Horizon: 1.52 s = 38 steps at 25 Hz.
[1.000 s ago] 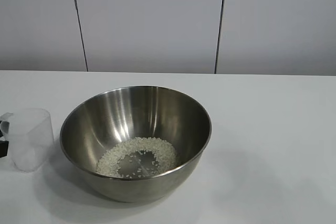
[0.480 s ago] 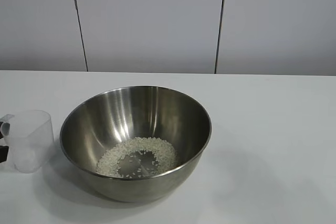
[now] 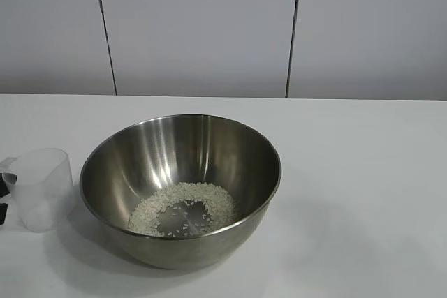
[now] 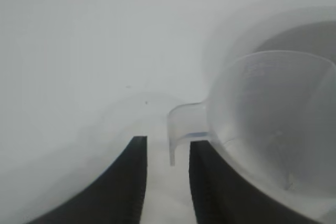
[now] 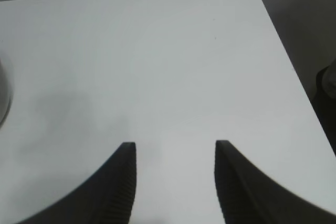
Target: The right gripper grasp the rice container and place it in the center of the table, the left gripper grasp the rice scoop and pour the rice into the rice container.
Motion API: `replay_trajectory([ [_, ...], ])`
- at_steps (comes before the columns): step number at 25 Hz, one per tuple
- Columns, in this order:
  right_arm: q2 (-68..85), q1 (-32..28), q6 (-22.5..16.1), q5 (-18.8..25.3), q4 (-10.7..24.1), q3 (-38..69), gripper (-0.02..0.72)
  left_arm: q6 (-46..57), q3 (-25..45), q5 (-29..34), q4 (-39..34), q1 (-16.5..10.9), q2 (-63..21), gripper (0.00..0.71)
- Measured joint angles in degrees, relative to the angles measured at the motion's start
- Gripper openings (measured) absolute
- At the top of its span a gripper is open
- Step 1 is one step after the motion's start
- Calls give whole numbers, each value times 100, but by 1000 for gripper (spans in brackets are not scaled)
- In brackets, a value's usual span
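Observation:
The rice container (image 3: 181, 165), a big shiny steel bowl, stands mid-table with a ring of rice (image 3: 183, 207) on its bottom. To its left the rice scoop (image 3: 42, 188), a frosted plastic cup, stands upright and empty on the table (image 3: 363, 172). In the left wrist view my left gripper (image 4: 168, 141) is open, and the handle of the scoop (image 4: 273, 114) sits between the black fingers, with a gap on one side. Only its fingertips (image 3: 2, 214) show at the exterior view's left edge. My right gripper (image 5: 175, 144) hangs open over bare tabletop, holding nothing.
The bowl's rim (image 5: 4, 98) shows at the edge of the right wrist view. The table's corner and side edge (image 5: 278, 45) lie near the right gripper, with dark floor beyond. A grey panelled wall (image 3: 209, 26) stands behind the table.
My left gripper has gone from shut on the scoop's handle to open. The scoop has settled slightly lower on the table. The bowl and right arm are unchanged.

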<state>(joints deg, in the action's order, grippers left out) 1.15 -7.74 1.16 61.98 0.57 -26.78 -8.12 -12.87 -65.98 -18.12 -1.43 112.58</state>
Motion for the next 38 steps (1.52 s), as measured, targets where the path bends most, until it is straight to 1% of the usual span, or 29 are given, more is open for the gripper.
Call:
replay_trajectory([
  [5,0,0,0,0,0,0,317,0,321,0,97,0,-35,262],
  [10,0,0,0,0,0,0,317,0,543,0,344,0,-430,262],
  [13,0,0,0,0,0,0,317,165,572,-2,622,0,-677,262],
  [19,0,0,0,0,0,0,317,473,506,-2,925,0,-1000,262],
  [21,0,0,0,0,0,0,317,485,439,-2,1118,-43,-1064,262],
  [23,0,0,0,0,0,0,317,534,360,-2,1214,-195,-1091,262],
  [24,0,0,0,0,0,0,317,632,321,-2,1235,-312,-1123,262],
  [27,0,0,0,0,0,0,317,1021,191,3,1235,-734,-1280,262],
  [28,0,0,0,0,0,0,317,1170,127,36,1202,-927,-1367,262],
  [29,0,0,0,0,0,0,317,1347,41,167,1115,-1073,-1461,262],
  [31,0,0,0,0,0,0,317,1702,-156,611,834,-1394,-1719,262],
  [33,0,0,0,0,0,0,317,1991,-430,1278,442,-1718,-2012,262],
  [36,0,0,0,0,0,0,317,2430,-844,2263,-75,-2130,-2569,262],
  [38,0,0,0,0,0,0,317,2786,-1080,2756,-369,-2341,-3016,262],
])
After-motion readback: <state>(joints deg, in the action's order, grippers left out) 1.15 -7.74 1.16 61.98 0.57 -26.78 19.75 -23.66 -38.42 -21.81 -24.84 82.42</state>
